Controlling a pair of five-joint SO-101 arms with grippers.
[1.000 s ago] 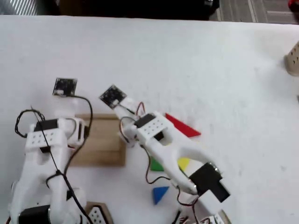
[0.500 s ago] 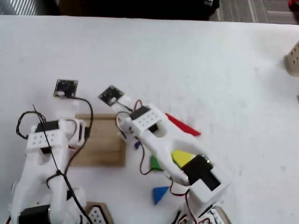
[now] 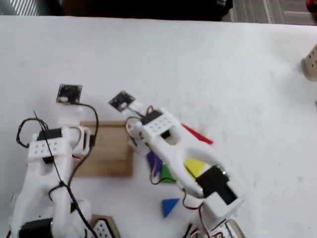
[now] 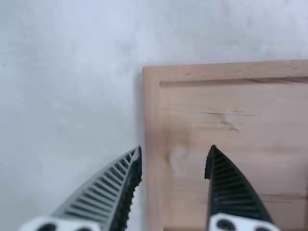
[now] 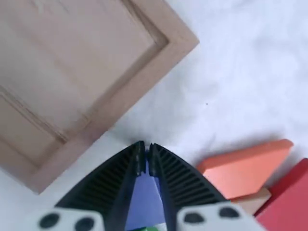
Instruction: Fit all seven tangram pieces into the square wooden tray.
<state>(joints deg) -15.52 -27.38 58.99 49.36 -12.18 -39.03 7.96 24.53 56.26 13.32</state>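
Observation:
The square wooden tray [image 3: 106, 157] lies empty under my left arm [image 3: 49, 146]. My left gripper [image 4: 175, 149] is open astride the tray's rim [image 4: 151, 144], one finger over the table and the other over the tray floor. My right gripper [image 5: 145, 153] hangs just off a corner of the tray [image 5: 72, 72], shut on a blue piece [image 5: 144, 195]. That blue piece [image 3: 153, 161] shows under my right arm in the high view. Near it lie a green piece [image 3: 166, 174], a yellow piece [image 3: 195, 166], a red triangle [image 3: 199, 135], a blue triangle [image 3: 170, 206] and an orange piece [image 5: 245, 166].
Two small black camera boards on my arms show beyond the tray. A pale pegged block [image 3: 310, 63] stands at the far right edge. White table stretches wide behind and to the right of the arms.
My right arm has swung a little, and the blue piece has come into sight between tray and green piece. More of the yellow piece shows. The left arm has stayed put.

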